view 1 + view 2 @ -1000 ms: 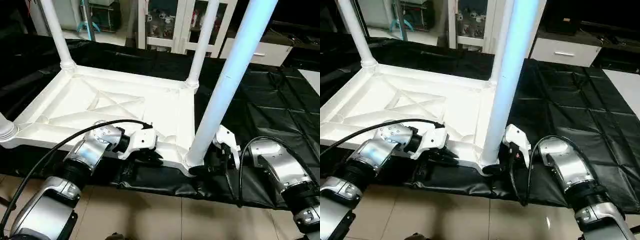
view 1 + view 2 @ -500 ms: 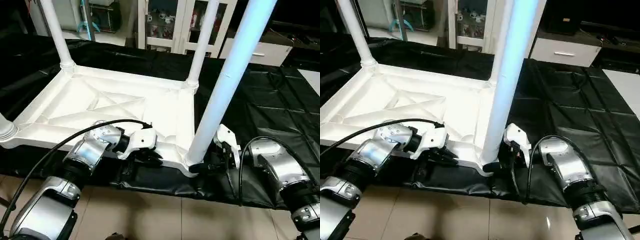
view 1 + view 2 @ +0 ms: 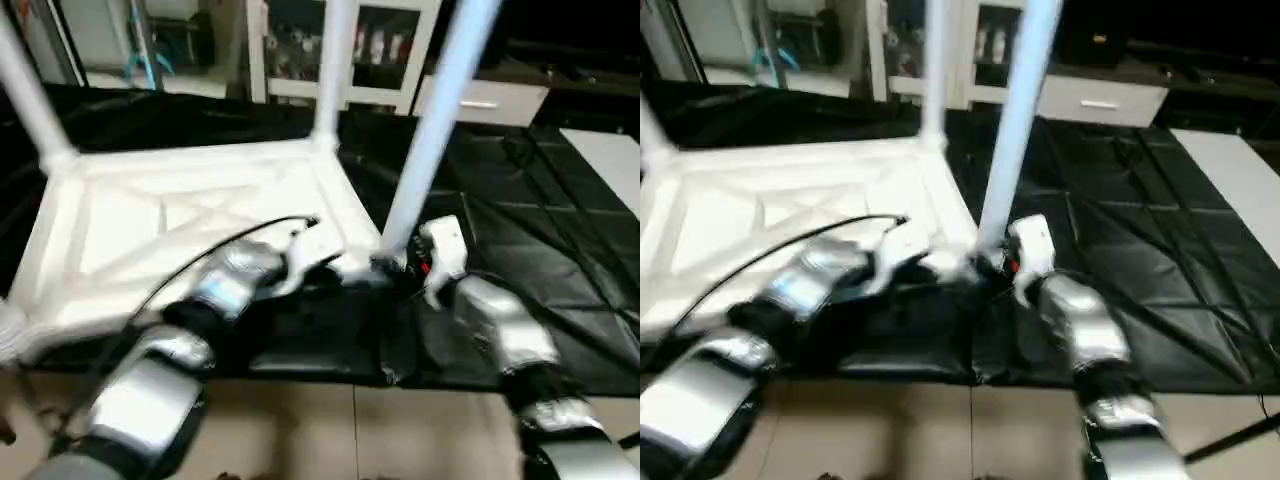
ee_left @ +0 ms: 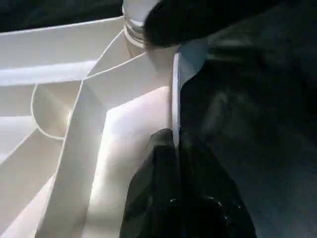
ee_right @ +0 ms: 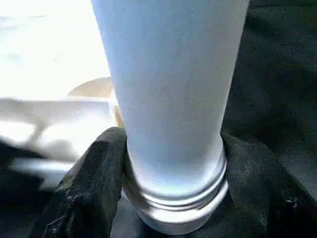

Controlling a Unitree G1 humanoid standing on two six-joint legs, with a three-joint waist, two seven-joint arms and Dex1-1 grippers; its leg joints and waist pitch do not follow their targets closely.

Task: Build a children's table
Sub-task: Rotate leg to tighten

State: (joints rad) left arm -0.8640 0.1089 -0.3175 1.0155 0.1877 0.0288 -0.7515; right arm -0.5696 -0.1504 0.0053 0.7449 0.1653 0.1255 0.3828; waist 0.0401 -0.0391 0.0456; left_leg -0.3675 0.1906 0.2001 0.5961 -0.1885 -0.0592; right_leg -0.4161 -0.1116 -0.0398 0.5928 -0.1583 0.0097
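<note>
Three legs stand up from the overturned tabletop (image 3: 180,215) in the head views, and the nearest leg (image 3: 425,150) is the one being worked. The right gripper (image 5: 166,198) has a finger on each side of that leg's base, just above its threaded collar, apparently clasping it. The left gripper (image 4: 176,148) is pinched shut on the tabletop's near rim, beside that corner socket, helping shift and turn the piece on the black sheet (image 3: 540,200). My guess is the table is being dragged and turned by its leg and rim; next, the right gripper should open and let go of the leg. Collar and grip are clear in the right wrist view; the head views blur them.
</note>
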